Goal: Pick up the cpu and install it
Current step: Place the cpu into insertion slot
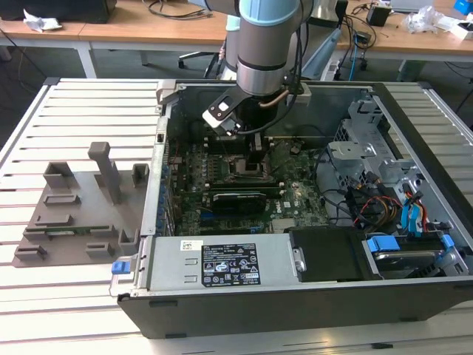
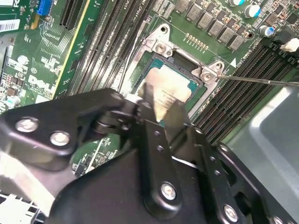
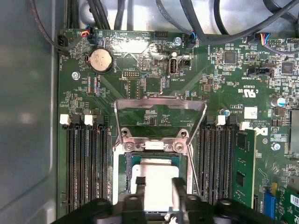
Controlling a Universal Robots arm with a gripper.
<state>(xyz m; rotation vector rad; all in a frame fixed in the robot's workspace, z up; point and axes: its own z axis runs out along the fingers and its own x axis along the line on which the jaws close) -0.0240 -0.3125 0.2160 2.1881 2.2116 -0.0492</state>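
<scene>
1. The robot arm [image 1: 270,44], grey with a light-blue joint cover, is seen in the exterior view reaching down into an open black metal computer case [image 1: 295,296] that lies on its side on a white slatted table [image 1: 74,111].
2. The black gripper [image 1: 255,159] is lowered over the processor socket in the middle of the green motherboard [image 3: 154,88].
3. The cpu [image 3: 156,170], a small thin square chip with a silvery-white metal top, is seen in both wrist views lying flat inside the socket [image 2: 175,88].
4. The gripper [image 3: 159,184] is held directly above the cpu, its tip [image 2: 162,105] just over the chip's top face.
5. The cpu is not grasped.
6. The hinged metal socket frame [image 3: 161,101] is tilted up and open on the side of the socket away from the gripper.
7. Rows of black memory slots [image 3: 86,163] are set on both sides of the socket.
8. A round silver coin battery [image 3: 101,60] is mounted on the board beyond the raised frame.
9. A grey plastic tray with upright posts [image 1: 81,214] rests on the table beside the case, at the exterior view's left, well apart from the gripper.
</scene>
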